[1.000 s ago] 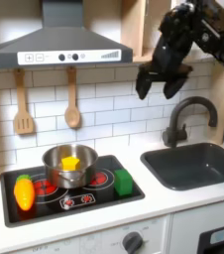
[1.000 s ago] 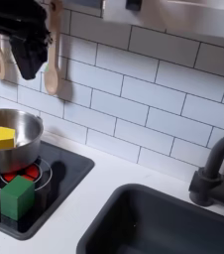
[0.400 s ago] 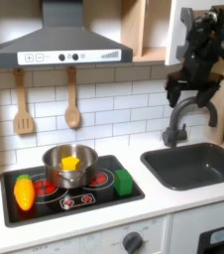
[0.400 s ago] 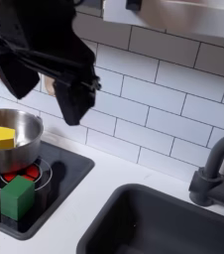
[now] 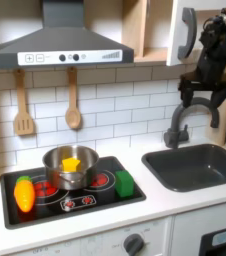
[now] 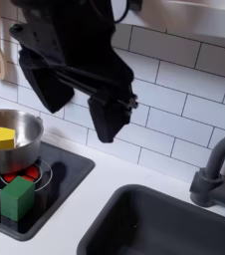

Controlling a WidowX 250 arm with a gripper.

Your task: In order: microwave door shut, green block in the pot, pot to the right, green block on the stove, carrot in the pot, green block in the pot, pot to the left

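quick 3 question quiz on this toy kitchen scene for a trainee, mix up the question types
1. True or false: the green block lies inside the pot.
2. Multiple choice: what sits in the pot? A) the carrot B) a yellow piece C) nothing
3. In the first exterior view, the carrot lies at which end of the stove?

Key:
1. False. It stands on the stove, at the first exterior view's right of the pot.
2. B, a yellow piece.
3. The first exterior view's left end. The end effector hangs at about the height of the faucet's top.
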